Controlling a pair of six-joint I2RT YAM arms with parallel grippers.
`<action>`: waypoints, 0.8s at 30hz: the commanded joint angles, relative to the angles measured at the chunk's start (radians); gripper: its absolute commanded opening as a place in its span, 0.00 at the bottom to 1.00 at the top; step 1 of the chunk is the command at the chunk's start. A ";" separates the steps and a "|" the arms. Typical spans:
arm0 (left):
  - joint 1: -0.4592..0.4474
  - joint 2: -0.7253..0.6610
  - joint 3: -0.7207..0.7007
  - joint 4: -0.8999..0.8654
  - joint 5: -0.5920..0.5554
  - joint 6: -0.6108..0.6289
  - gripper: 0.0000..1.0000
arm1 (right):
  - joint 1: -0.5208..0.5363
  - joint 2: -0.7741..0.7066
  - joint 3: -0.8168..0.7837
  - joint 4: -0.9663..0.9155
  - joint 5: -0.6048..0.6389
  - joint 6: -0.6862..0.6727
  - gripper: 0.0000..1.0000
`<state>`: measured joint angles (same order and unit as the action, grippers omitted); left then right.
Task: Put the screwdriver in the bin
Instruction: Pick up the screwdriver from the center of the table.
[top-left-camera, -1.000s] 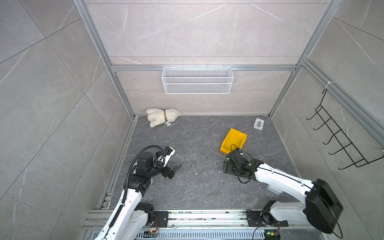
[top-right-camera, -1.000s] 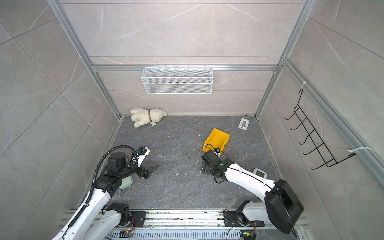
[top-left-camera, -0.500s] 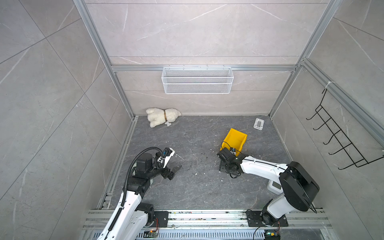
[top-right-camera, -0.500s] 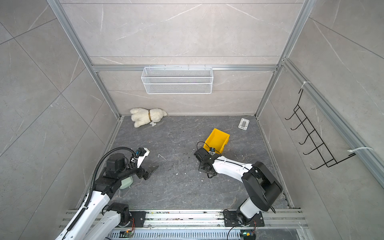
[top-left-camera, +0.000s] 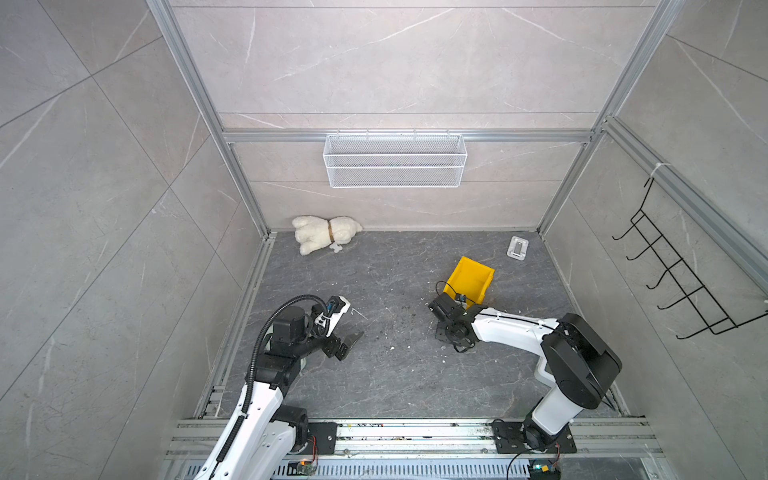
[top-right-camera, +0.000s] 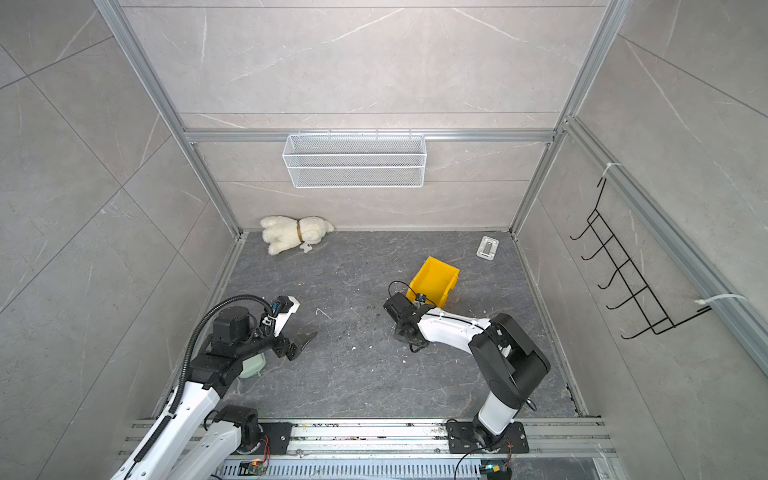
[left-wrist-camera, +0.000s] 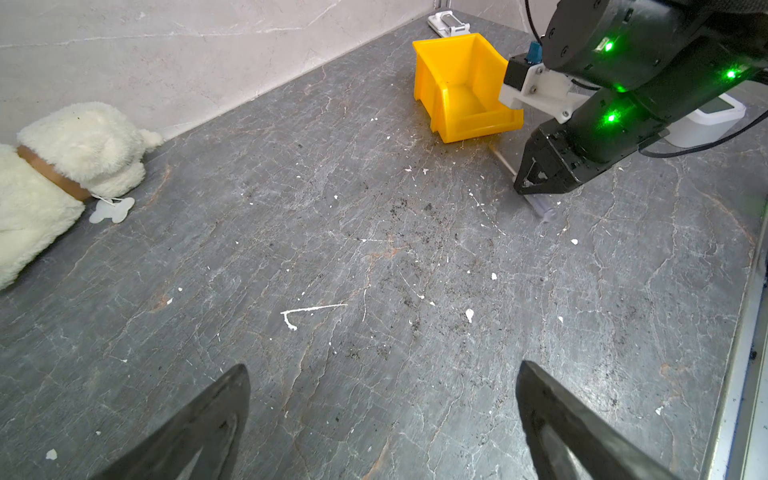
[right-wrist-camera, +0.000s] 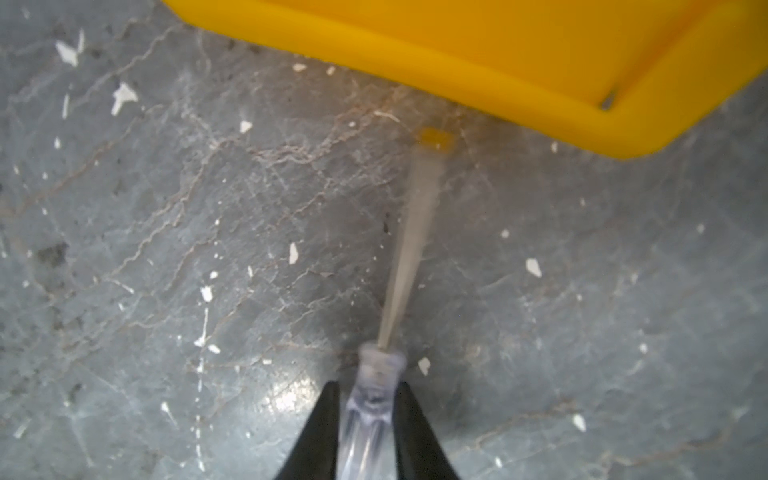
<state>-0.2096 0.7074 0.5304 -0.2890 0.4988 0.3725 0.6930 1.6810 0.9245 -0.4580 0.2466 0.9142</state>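
The right gripper (right-wrist-camera: 369, 386) has its two black fingers (right-wrist-camera: 322, 432) pinched against either side of the screwdriver (right-wrist-camera: 394, 303), gripping the clear plastic handle just behind its collar. The thin grey shaft runs straight out from the jaws toward the yellow bin (right-wrist-camera: 498, 54), and its blurred tip ends just short of the bin's rounded lip. Underneath lies the grey veined floor (right-wrist-camera: 166, 249), scattered with small white flecks (right-wrist-camera: 124, 96).
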 joint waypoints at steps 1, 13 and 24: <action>-0.001 -0.011 0.005 -0.012 -0.008 0.035 1.00 | -0.004 -0.002 -0.024 -0.017 0.005 0.014 0.13; -0.001 -0.012 0.005 -0.006 0.014 0.032 1.00 | -0.004 0.009 -0.051 -0.016 0.009 0.009 0.17; -0.001 -0.017 0.005 -0.004 0.019 0.030 1.00 | -0.010 0.030 -0.051 -0.005 -0.014 -0.023 0.08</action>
<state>-0.2096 0.7021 0.5304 -0.2935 0.5003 0.3870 0.6880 1.6794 0.8967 -0.4191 0.2474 0.9092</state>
